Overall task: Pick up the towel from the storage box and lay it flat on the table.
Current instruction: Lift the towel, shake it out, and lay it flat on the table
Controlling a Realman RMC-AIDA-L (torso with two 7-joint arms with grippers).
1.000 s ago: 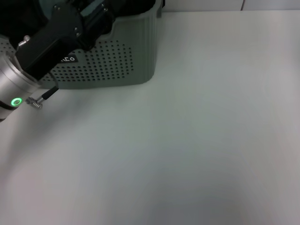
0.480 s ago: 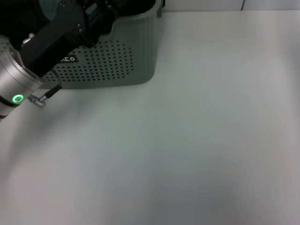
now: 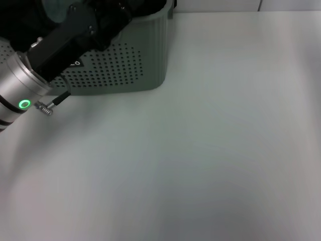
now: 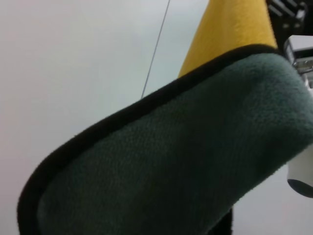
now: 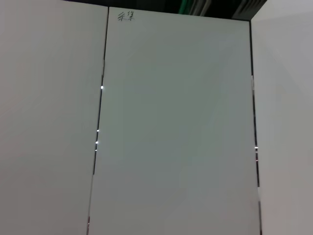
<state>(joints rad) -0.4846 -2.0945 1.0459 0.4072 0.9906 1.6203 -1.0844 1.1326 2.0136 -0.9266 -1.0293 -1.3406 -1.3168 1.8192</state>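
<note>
The towel (image 4: 186,161) fills the left wrist view: dark grey-green cloth with black edging, its yellow reverse (image 4: 230,29) showing behind, lifted with a wall behind it. My left gripper (image 3: 106,17) is over the storage box (image 3: 143,60) at the table's far left, part open around the towel; its fingertips are hidden at the head view's top edge. The box's black label (image 3: 76,64) is partly covered by the arm. The right gripper is out of view.
The white table (image 3: 210,150) spreads wide in front of and to the right of the box. The left arm's silver forearm with a green ring light (image 3: 23,104) crosses the near left. The right wrist view shows only pale wall panels (image 5: 171,127).
The left arm has shifted a little up and to the right over the box; more of the box's label is now covered.
</note>
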